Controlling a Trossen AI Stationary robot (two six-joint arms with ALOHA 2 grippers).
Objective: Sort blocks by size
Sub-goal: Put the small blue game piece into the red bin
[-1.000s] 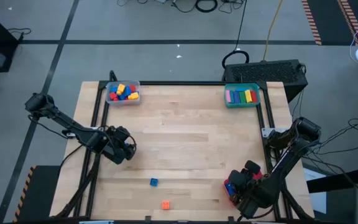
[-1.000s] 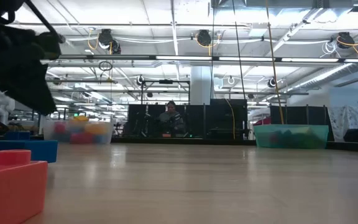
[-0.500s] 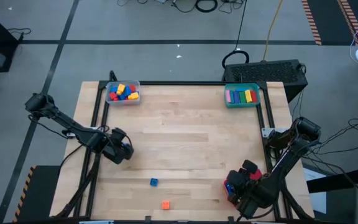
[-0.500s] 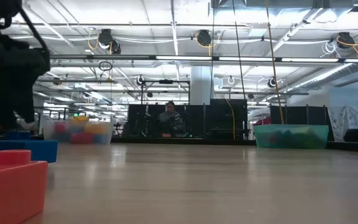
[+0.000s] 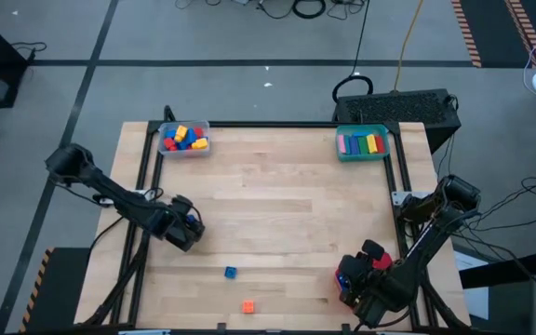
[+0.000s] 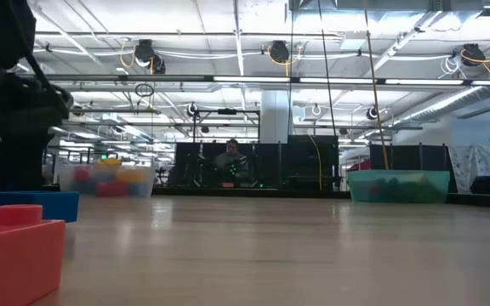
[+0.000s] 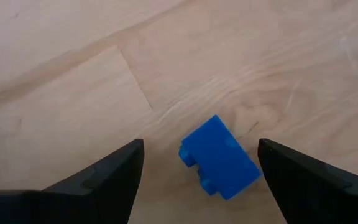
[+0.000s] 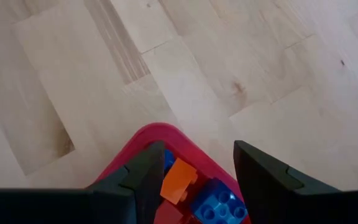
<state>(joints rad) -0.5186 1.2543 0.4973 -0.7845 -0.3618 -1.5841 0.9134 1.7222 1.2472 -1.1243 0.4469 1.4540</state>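
A small blue block lies flat on the wooden table, studs sideways. My left gripper hangs open above it, one finger to each side in the left wrist view, touching nothing. In the high view this gripper is left of and beyond another blue block. An orange block lies by the near edge. My right gripper is open over the red tray at the near right, which holds an orange block and a blue block.
A clear tray of mixed blocks stands at the far left corner. A teal tray of long bars stands at the far right. The table's middle is bare wood. In the low view a person sits far behind the table.
My left gripper has sunk toward the table and a little toward the near edge, rolling about its wrist as it went. Its fingers stay open. The blocks lie where they were.
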